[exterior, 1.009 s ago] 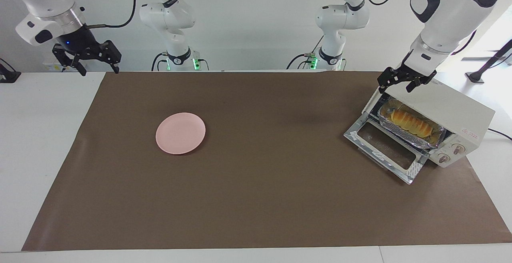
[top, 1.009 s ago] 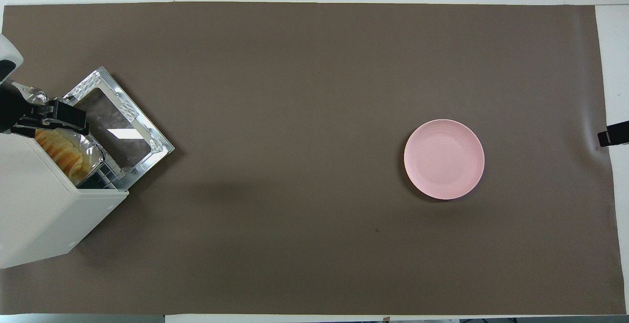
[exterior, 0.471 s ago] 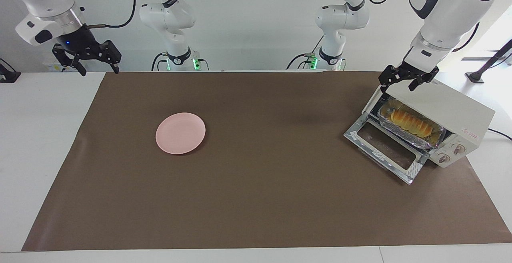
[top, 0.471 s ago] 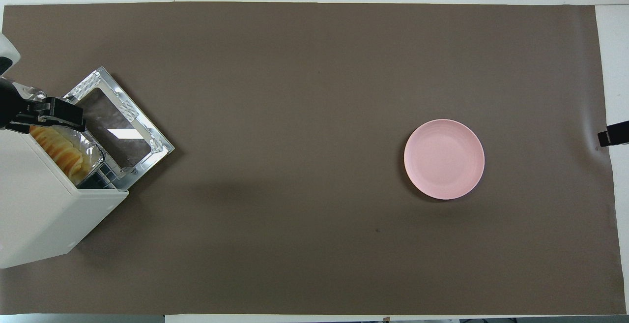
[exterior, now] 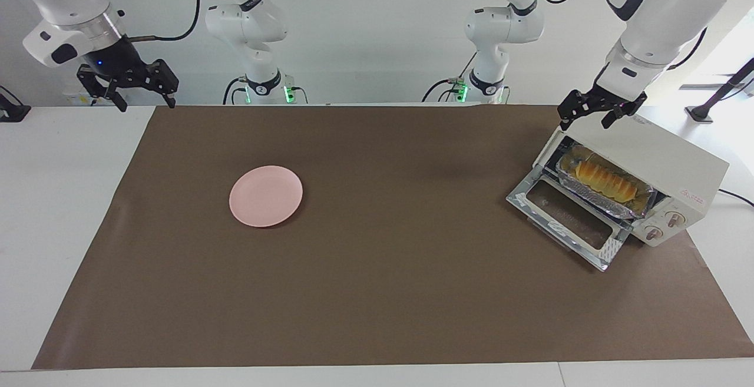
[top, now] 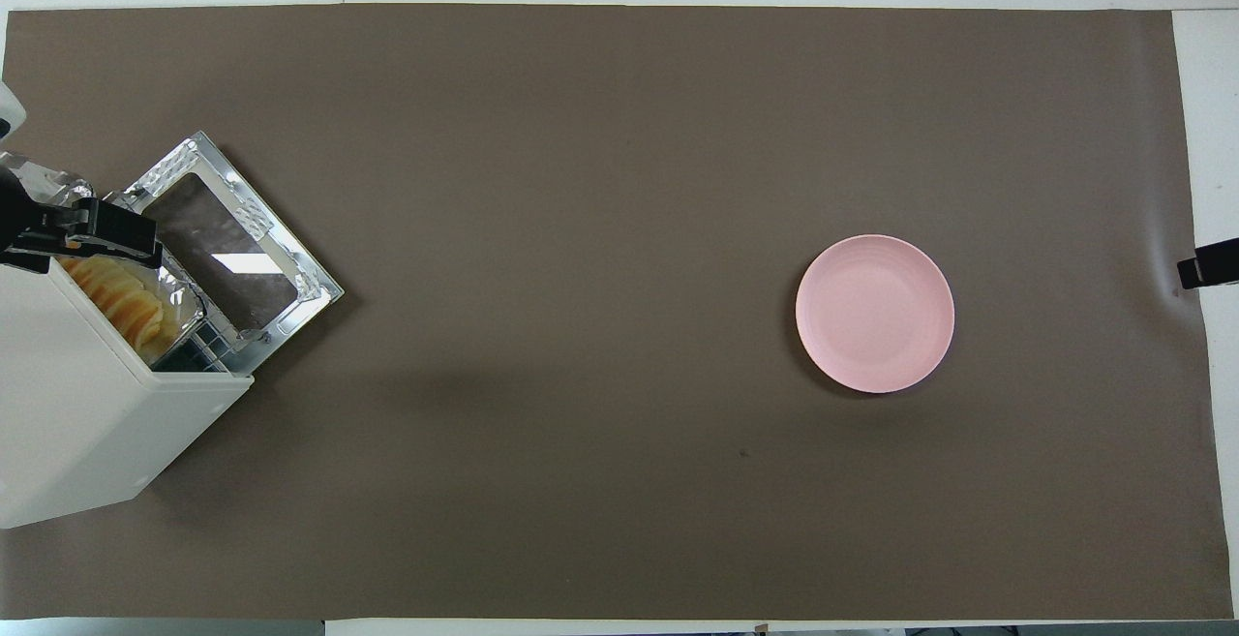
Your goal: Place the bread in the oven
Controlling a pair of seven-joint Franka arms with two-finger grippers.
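Facing view shows you the left gripper [exterior: 595, 117] is still up above the oven [exterior: 639, 184], jaws spread and empty like the waiting right gripper's [exterior: 131, 88], leaving the bread [exterior: 605, 179] in its foil tray [exterior: 642, 203] inside, door still down.

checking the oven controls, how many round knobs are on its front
2: both round cream knobs sit one above the other on the cream-white toaster oven, beside its open door.

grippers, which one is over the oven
The left gripper, open and empty, is above the oven; the bread sits inside. The right gripper waits off the brown mat.
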